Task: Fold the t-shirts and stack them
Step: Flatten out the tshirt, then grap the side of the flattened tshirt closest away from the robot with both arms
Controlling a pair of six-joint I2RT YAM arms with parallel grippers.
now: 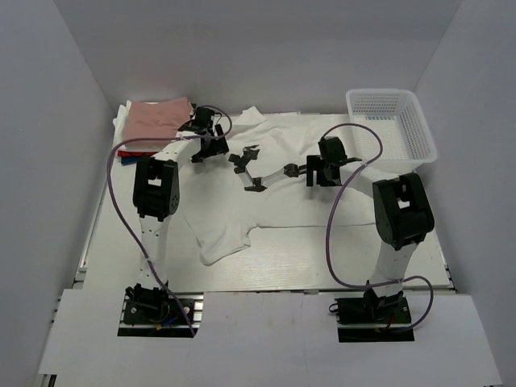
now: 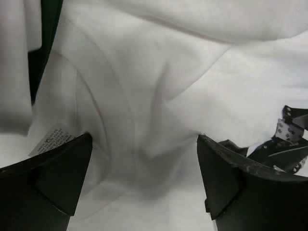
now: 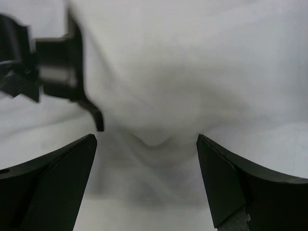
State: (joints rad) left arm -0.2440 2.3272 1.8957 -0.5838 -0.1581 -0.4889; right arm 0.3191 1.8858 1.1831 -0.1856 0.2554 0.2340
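Observation:
A large white t-shirt (image 1: pixel 282 211) with a black graphic print (image 1: pixel 248 168) lies spread across the middle of the table. My left gripper (image 1: pixel 203 151) hovers open over its upper left part, by the collar. In the left wrist view the open left gripper (image 2: pixel 144 139) has only wrinkled white cloth (image 2: pixel 159 72) between its fingers, with a neck label (image 2: pixel 50 140) by the left finger. My right gripper (image 1: pixel 313 171) points left, just right of the print. It stands open (image 3: pixel 146 138) over a raised fold of white cloth (image 3: pixel 159 96), with the print (image 3: pixel 53 62) showing at the upper left.
A stack of folded shirts sits at the back left, a dusty-pink one (image 1: pixel 160 117) on top and red and dark edges (image 1: pixel 133 151) below. A white mesh basket (image 1: pixel 391 121) stands at the back right. Grey walls enclose the table.

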